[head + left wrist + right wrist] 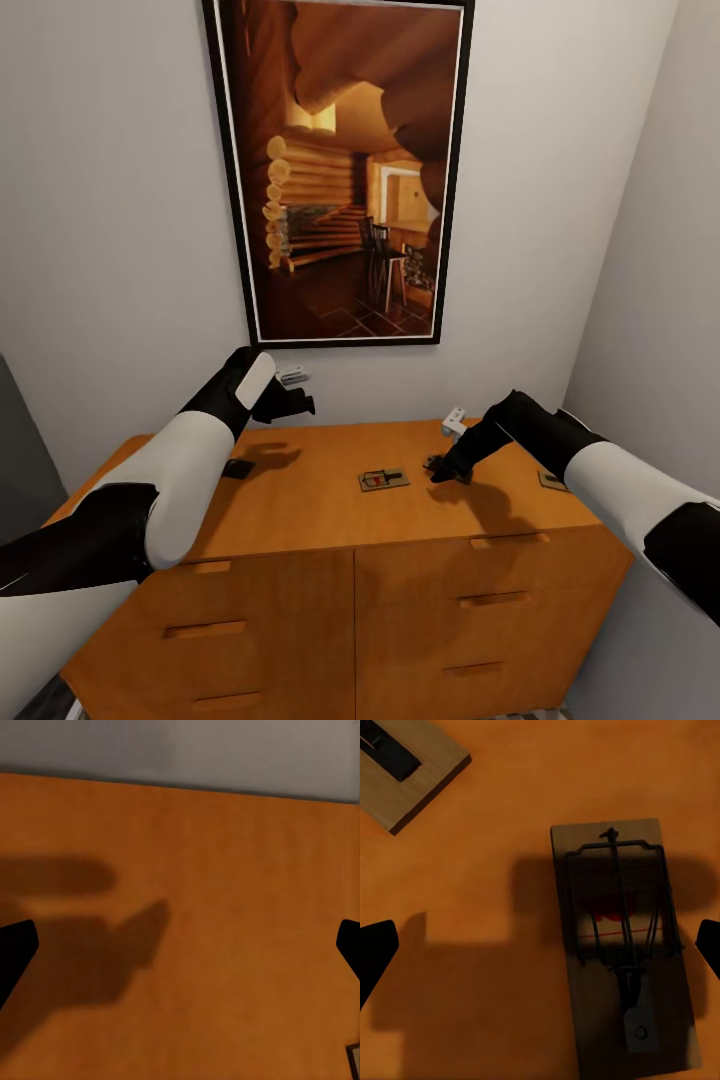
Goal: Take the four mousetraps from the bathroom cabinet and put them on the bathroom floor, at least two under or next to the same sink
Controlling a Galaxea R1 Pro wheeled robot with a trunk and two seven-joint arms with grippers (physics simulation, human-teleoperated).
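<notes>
Mousetraps (384, 480) all sit on top of the cabinet (330, 520), none on the floor yet, so we have every one left to move, with our right fingers (441, 468) wide over one trap (621, 945) and our left fingers (296, 403) wide, holding nothing.

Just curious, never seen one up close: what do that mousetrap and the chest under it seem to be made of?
The mousetrap looks like a flat matte wooden slab carrying dark metal wire parts. The cabinet appears to be smooth orange-brown wood, though no clear grain shows.
</notes>
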